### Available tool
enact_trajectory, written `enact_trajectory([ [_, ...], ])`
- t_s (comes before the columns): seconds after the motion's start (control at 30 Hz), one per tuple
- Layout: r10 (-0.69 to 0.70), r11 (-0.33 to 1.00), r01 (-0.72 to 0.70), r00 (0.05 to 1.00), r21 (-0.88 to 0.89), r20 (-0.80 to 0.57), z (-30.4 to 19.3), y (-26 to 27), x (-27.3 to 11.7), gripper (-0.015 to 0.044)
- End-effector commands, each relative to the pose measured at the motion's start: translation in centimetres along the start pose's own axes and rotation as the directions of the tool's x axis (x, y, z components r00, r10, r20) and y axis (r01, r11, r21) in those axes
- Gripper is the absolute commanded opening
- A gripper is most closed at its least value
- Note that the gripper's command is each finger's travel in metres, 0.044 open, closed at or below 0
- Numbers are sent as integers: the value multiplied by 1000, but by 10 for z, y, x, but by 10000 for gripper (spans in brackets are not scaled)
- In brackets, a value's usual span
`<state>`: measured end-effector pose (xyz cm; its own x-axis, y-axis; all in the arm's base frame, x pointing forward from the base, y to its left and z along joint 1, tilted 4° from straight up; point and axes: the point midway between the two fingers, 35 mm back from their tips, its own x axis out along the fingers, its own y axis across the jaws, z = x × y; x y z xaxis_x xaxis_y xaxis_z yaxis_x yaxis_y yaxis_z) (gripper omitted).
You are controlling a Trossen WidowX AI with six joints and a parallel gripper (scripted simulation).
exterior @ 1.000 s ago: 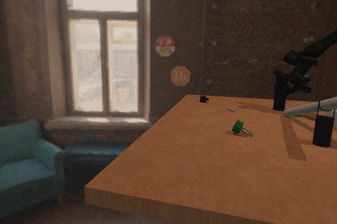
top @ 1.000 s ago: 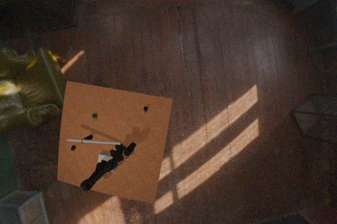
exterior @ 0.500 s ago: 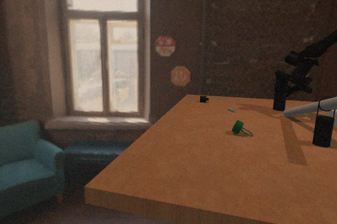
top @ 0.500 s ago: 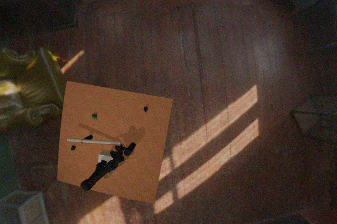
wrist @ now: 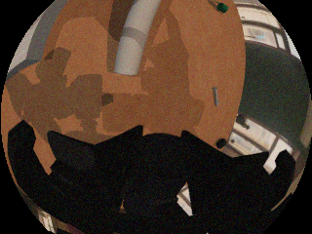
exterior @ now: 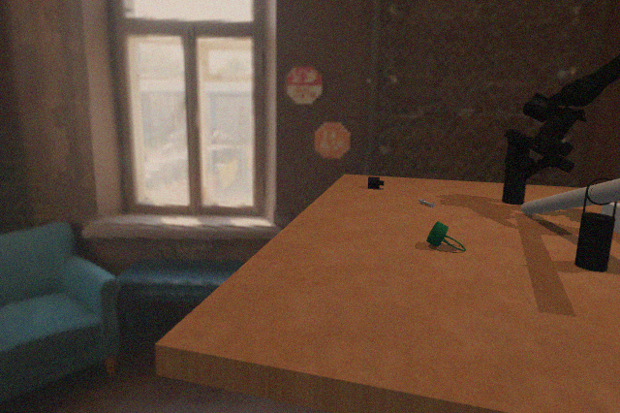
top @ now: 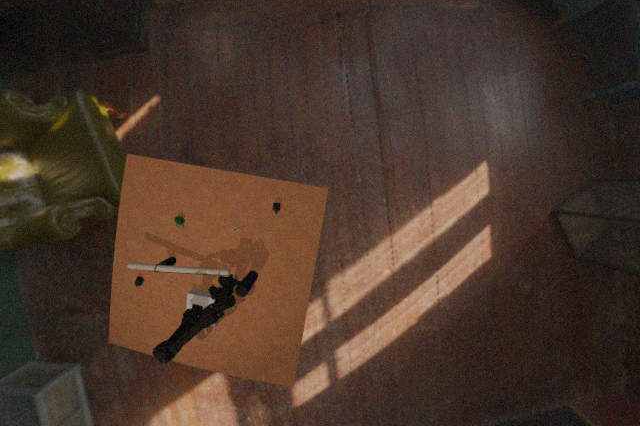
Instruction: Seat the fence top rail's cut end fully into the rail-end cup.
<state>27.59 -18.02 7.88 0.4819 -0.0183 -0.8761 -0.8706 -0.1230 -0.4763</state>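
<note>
The pale rail (top: 191,270) (exterior: 560,199) (wrist: 132,54) passes through the wire loop (exterior: 585,198) on the short black post (exterior: 595,242). It slopes down, its cut end low beside the big black post (top: 248,282) (exterior: 513,173), outside any cup. My gripper (top: 225,281) (exterior: 545,150) (wrist: 162,132) is beside the upper part of the big post. It appears shut on the dark rail-end cup, though dark parts merge and hide the grip. The rail end lies clear beyond the fingers in the wrist view. The brace band cannot be made out.
A green cap with a ring (top: 179,220) (exterior: 438,234) (wrist: 222,8), a small bolt (top: 238,229) (exterior: 425,203) (wrist: 215,97) and a black block (top: 276,207) (exterior: 374,182) (wrist: 221,143) lie on the table. A white block (top: 199,299) is beside the arm.
</note>
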Motion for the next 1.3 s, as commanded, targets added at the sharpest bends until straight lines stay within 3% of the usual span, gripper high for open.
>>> enact_trajectory([
  [0.0,0,1000,0,1000,-1,0,0,0,0,0],
  [0.07,0,1000,0,1000,-1,0,0,0,0,0],
  [0.63,0,1000,0,1000,-3,4,17,-10,-15,440],
  [1.1,5,1000,-5,1000,2,16,41,-18,-31,440],
  [1.27,25,951,-24,1000,308,2,65,-31,-44,440],
])
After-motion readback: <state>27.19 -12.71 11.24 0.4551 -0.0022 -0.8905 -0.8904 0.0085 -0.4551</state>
